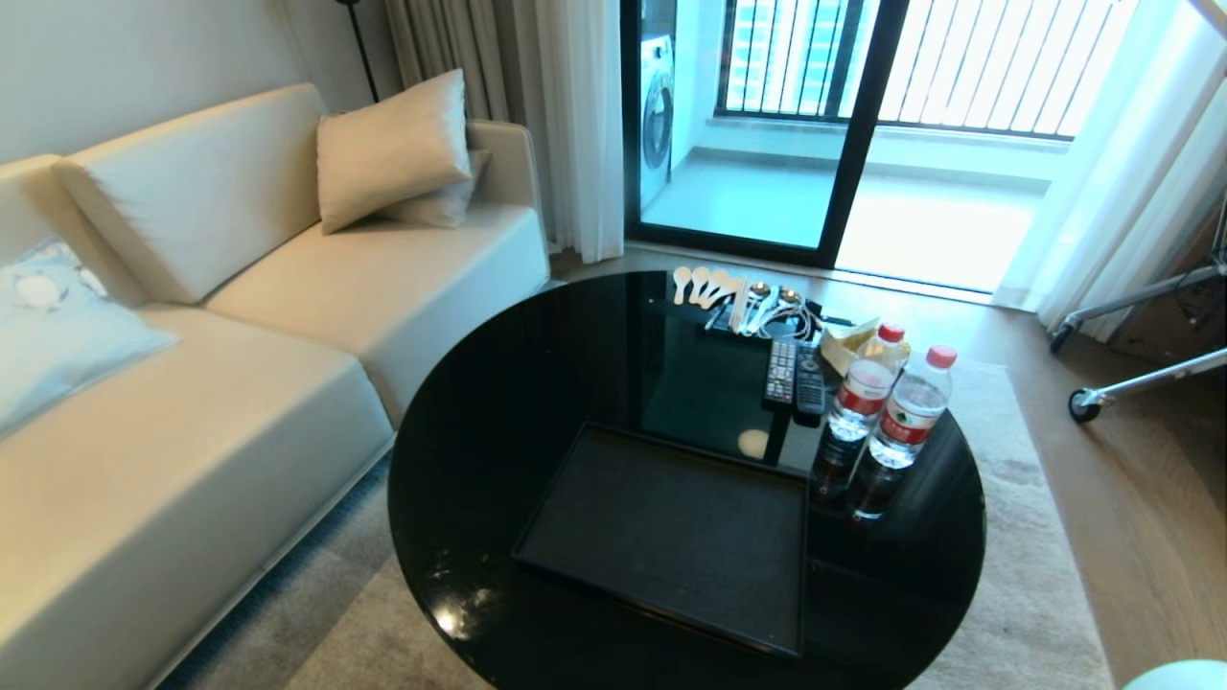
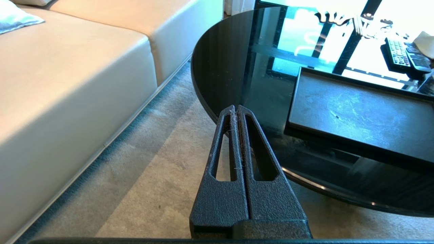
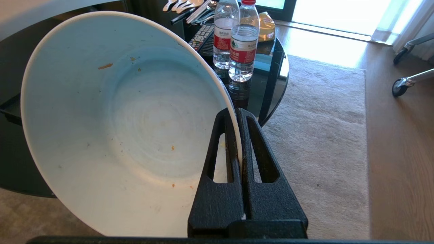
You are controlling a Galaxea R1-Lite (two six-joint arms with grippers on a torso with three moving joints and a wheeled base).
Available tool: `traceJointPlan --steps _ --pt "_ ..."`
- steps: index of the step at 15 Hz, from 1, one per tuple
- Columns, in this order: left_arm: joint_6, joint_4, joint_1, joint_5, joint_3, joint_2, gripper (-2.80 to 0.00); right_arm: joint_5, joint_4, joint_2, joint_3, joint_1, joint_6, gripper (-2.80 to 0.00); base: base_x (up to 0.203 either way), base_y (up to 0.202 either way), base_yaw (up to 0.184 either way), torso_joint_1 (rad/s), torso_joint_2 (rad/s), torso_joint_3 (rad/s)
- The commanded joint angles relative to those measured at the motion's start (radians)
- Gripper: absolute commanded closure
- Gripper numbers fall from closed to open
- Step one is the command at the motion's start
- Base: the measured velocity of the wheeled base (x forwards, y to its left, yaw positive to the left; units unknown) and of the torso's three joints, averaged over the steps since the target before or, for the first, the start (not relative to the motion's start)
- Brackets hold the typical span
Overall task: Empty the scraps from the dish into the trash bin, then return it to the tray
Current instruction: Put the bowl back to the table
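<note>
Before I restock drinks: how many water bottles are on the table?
2. Both stand upright side by side near the round black table's right edge: one bottle farther back beside the remotes, the other bottle nearer. None looks hidden.

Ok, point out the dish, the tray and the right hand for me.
dish (image 3: 135, 128): right wrist view, inner bottom of the bowl.
tray (image 1: 671, 537): head view, bare flat floor.
right hand (image 3: 239, 113): right wrist view, fingertips clamped on the dish rim.

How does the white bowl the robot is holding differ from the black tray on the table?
The bowl is round, white and deep; the tray is rectangular, matte black and flat. The bowl is tipped on edge, its rim pinched by the right gripper; the tray lies level on the table. Both are nearly empty.
</note>
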Motion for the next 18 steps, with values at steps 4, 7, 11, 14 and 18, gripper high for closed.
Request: traceJointPlan --steps 4,7,11,14,18 --pt "-0.001 0.000 0.000 0.000 0.000 0.000 0.00 0.001 0.000 0.000 0.000 0.000 -0.001 0.00 0.000 0.000 0.000 0.000 0.00 0.000" --pt "-0.001 0.000 0.000 0.000 0.000 0.000 0.00 0.001 0.000 0.000 -0.001 0.000 -0.001 0.00 0.000 0.000 0.000 0.000 0.00 0.000" --pt "-0.001 0.000 0.000 0.000 0.000 0.000 0.00 0.001 0.000 0.000 -0.001 0.000 -0.001 0.00 0.000 0.000 0.000 0.000 0.00 0.000" --pt "-0.001 0.000 0.000 0.000 0.000 0.000 0.00 0.001 0.000 0.000 -0.001 0.000 -0.001 0.00 0.000 0.000 0.000 0.000 0.00 0.000" --pt "-0.001 0.000 0.000 0.000 0.000 0.000 0.00 0.001 0.000 0.000 -0.001 0.000 -0.001 0.00 0.000 0.000 0.000 0.000 0.00 0.000"
